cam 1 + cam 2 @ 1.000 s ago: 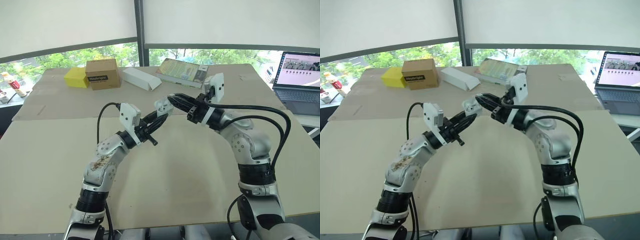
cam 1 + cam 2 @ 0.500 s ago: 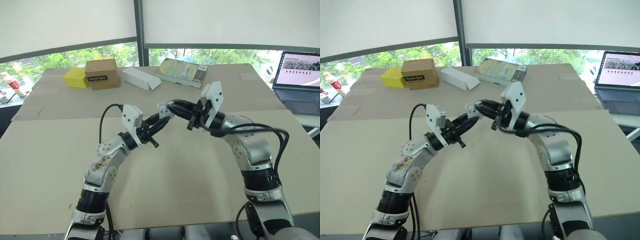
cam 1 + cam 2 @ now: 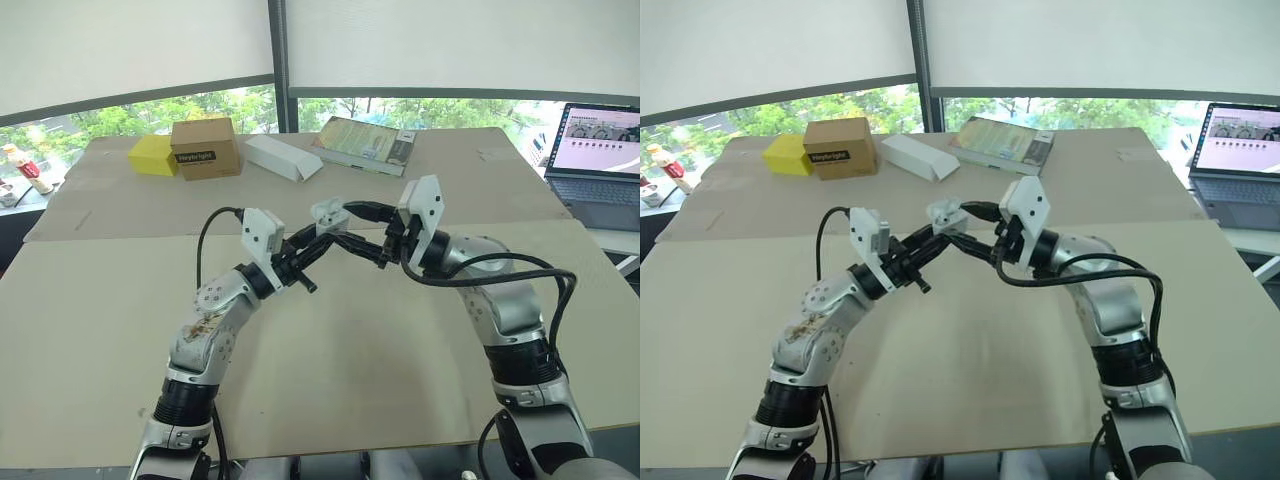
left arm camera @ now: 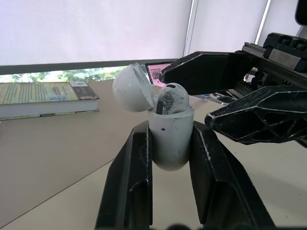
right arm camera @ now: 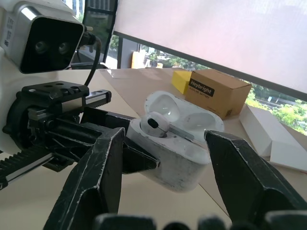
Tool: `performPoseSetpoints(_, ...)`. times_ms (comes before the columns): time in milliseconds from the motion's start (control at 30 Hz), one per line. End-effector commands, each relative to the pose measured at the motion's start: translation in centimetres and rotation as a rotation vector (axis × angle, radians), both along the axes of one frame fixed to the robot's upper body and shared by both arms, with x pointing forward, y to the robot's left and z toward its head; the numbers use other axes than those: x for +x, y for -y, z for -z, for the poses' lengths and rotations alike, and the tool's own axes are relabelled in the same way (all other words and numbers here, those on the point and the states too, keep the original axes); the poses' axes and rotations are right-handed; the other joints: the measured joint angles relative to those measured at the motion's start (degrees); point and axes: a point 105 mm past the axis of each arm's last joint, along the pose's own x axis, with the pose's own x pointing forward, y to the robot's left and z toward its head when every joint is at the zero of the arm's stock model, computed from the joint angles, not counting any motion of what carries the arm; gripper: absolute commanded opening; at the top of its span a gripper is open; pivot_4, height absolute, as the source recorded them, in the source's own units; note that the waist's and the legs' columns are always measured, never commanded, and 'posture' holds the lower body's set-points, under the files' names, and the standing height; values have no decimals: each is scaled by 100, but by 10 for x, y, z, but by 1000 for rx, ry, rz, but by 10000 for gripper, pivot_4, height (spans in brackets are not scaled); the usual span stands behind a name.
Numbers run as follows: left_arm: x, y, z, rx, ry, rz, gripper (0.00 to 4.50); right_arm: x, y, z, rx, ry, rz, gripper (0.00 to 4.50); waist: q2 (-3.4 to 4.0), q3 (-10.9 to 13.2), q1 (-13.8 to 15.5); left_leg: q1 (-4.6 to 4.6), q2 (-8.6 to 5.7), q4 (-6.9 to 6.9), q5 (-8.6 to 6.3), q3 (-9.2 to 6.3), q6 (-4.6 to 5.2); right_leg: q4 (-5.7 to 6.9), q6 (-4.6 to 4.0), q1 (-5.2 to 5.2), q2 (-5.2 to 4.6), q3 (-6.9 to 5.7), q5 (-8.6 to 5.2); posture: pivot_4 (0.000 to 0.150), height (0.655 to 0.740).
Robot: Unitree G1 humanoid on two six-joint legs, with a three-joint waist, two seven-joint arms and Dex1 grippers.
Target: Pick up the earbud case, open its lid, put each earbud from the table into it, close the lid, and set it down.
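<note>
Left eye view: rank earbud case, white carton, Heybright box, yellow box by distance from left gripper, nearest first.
1. earbud case: held in the left gripper, lid open.
2. white carton: far side of the table, slightly left.
3. Heybright box: farther left.
4. yellow box: leftmost.

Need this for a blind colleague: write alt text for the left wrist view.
The left gripper clamps a white earbud case between its two black fingers, lid flipped open, one earbud seated inside. The right gripper, open, hovers beside the case; a book lies on the table behind.
</note>
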Motion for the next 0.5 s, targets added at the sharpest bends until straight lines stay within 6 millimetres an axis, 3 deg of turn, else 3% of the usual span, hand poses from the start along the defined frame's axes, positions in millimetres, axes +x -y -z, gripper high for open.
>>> performPoseSetpoints(33,-6,3,-16,-14,78,16,5472,4,13,-12,66,-7,45,29985,0,0,-6,0,1,0,-1,0,1,0,0,0,0,0,0,1500,7400)
performPoseSetpoints(200,0,-17,-8,14,68,-62,5472,13,54,-4,82,-97,155,29985,0,0,23,0,0,0,-2,0,4,0,0,1,0,0,0,1500,7400)
performPoseSetpoints(300,0,-26,-5,23,64,-92,5472,9,72,8,39,-147,173,29985,0,0,30,0,1,0,-5,1,9,-1,0,1,0,0,0,1500,7400)
performPoseSetpoints(500,-4,-39,2,39,51,-126,5472,-48,84,57,-300,-386,-109,29985,0,1,61,0,4,0,-15,4,27,-7,0,4,0,0,-1,1500,7400)
